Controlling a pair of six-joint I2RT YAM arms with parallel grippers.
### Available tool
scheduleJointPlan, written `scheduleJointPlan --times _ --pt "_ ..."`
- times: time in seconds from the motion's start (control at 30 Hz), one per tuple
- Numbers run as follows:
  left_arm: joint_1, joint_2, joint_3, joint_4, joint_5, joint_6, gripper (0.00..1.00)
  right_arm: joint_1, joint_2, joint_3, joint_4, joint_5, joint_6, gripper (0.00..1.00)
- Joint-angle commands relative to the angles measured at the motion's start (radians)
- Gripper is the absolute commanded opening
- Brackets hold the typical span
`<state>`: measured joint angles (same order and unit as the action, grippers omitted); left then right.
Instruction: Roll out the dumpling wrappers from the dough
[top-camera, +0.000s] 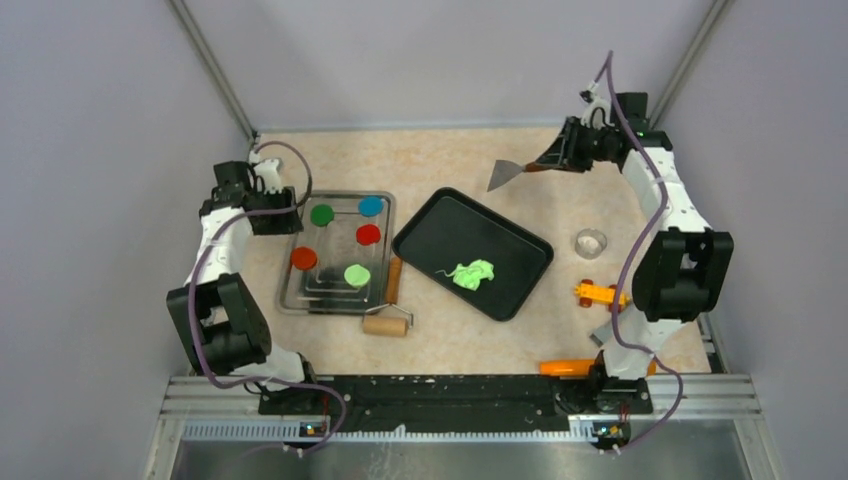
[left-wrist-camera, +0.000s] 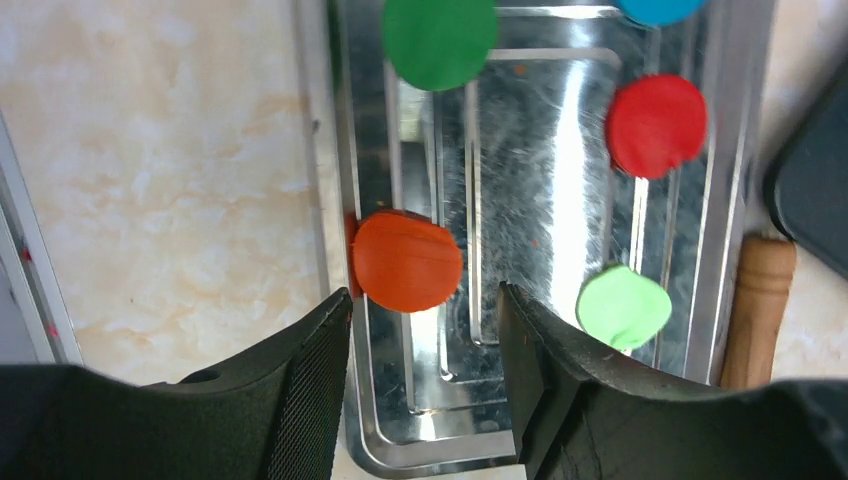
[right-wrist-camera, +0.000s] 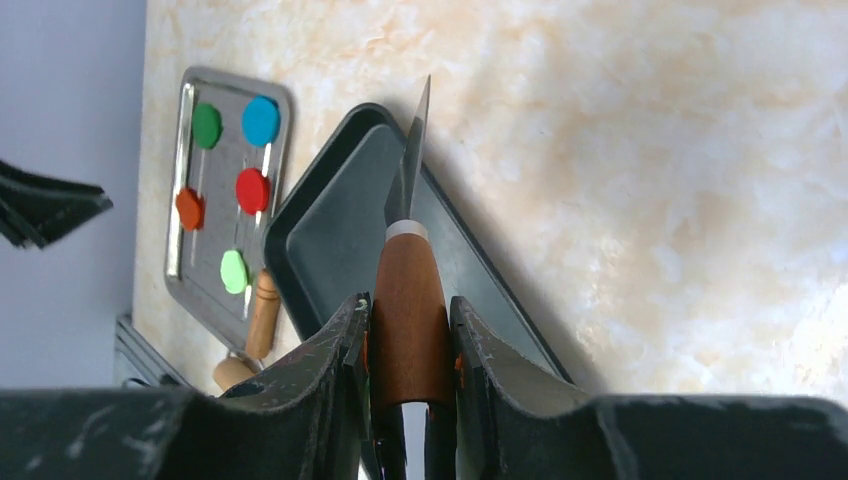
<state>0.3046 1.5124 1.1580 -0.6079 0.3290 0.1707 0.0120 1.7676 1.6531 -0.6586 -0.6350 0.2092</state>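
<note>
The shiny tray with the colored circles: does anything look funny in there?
Yes. The orange disc sits jammed against the metal tray's left wall, its edge curling up the side, with creases across its top. The dark green disc, red disc and lime-green wrapper lie flat.

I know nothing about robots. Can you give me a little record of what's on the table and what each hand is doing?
left gripper: open, empty, above the metal tray
right gripper: shut on the scraper, at the far side of the table
metal tray: lime wrapper, dark green disc, blue disc, red disc, orange disc
black tray: ragged lime dough
rolling pin: on the table beside the metal tray
</note>
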Motion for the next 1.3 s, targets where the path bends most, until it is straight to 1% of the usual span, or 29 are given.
scheduleJointPlan --times 0.0,0.13,0.2,0.27,0.37,0.53,0.57,0.67,0.73,0.77,0.8,0.83,0.9,0.93,0.97,1.1,1.27 --pt "-0.063 -0.076 0.05 -0.108 0.06 0.186 0.58 -0.097 -0.065 -0.119 0.219 -0.106 0.179 0.0" --pt "-0.117 -0.08 0.074 -0.184 0.121 0.223 0.59 -0.168 -0.026 -0.205 0.359 -0.174 0.293 0.0" --pt "-0.137 -0.061 0.095 -0.224 0.146 0.217 0.59 -0.19 0.004 -0.224 0.396 -0.184 0.31 0.0" --pt "-0.154 -0.042 0.118 -0.264 0.163 0.206 0.59 -0.209 0.041 -0.226 0.399 -0.18 0.308 0.0" --pt "-0.169 -0.033 0.136 -0.274 0.179 0.185 0.59 -0.228 0.089 -0.238 0.382 -0.175 0.299 0.0" --pt "-0.171 -0.043 0.13 -0.26 0.184 0.158 0.59 -0.23 0.104 -0.3 0.348 -0.141 0.292 0.0" --pt "-0.171 -0.046 0.127 -0.258 0.188 0.158 0.59 -0.23 0.105 -0.31 0.346 -0.131 0.291 0.02" --pt "-0.171 -0.056 0.112 -0.254 0.195 0.154 0.59 -0.23 0.091 -0.312 0.304 -0.089 0.268 0.24" --pt "-0.171 -0.061 0.103 -0.248 0.2 0.151 0.59 -0.23 0.071 -0.313 0.276 -0.069 0.252 0.35" --pt "-0.171 -0.065 0.098 -0.242 0.204 0.147 0.59 -0.231 0.055 -0.318 0.259 -0.057 0.238 0.44" --pt "-0.171 -0.067 0.093 -0.236 0.208 0.142 0.59 -0.23 0.037 -0.325 0.237 -0.032 0.232 0.56" --pt "-0.171 -0.067 0.092 -0.231 0.211 0.136 0.59 -0.23 0.02 -0.334 0.213 -0.003 0.229 0.65" --pt "-0.173 -0.065 0.109 -0.232 0.215 0.123 0.59 -0.23 -0.025 -0.359 0.17 0.069 0.214 0.85" --pt "-0.173 -0.062 0.127 -0.239 0.217 0.12 0.59 -0.231 -0.047 -0.375 0.147 0.107 0.201 0.88" --pt "-0.173 -0.061 0.15 -0.25 0.217 0.119 0.59 -0.233 -0.071 -0.385 0.119 0.16 0.185 0.89" --pt "-0.174 -0.06 0.23 -0.261 0.207 0.103 0.6 -0.248 -0.164 -0.397 0.085 0.26 0.122 0.91" --pt "-0.174 -0.019 0.271 -0.236 0.173 0.047 0.62 -0.248 -0.216 -0.308 0.015 0.386 -0.027 0.91"
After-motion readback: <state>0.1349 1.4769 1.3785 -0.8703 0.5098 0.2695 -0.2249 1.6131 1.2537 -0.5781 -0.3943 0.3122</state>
